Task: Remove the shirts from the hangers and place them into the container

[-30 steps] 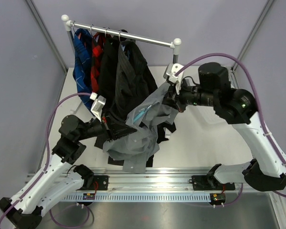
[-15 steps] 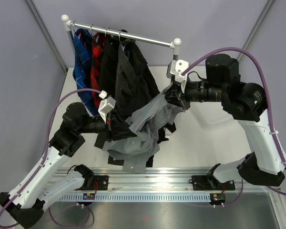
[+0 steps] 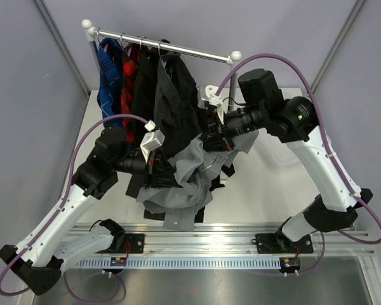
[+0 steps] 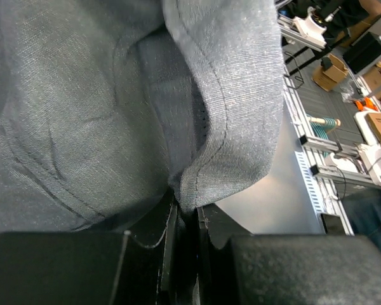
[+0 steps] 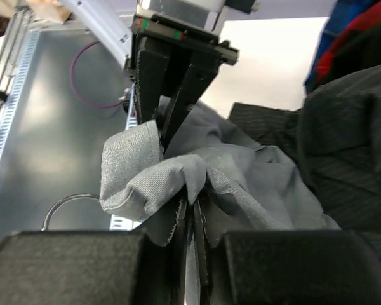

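The plain light grey button-up shirt [image 3: 184, 187] hangs bunched over the middle of the white table [image 3: 267, 190], strung between the left tool [image 4: 186, 213] and the right tool [image 5: 192, 210]. Each is nipped almost closed on a fold of it.

Can trace a hanger's hook in the folds of the grey shirt [image 3: 184, 184]; cannot see most of the container [image 3: 273, 155] right of it.
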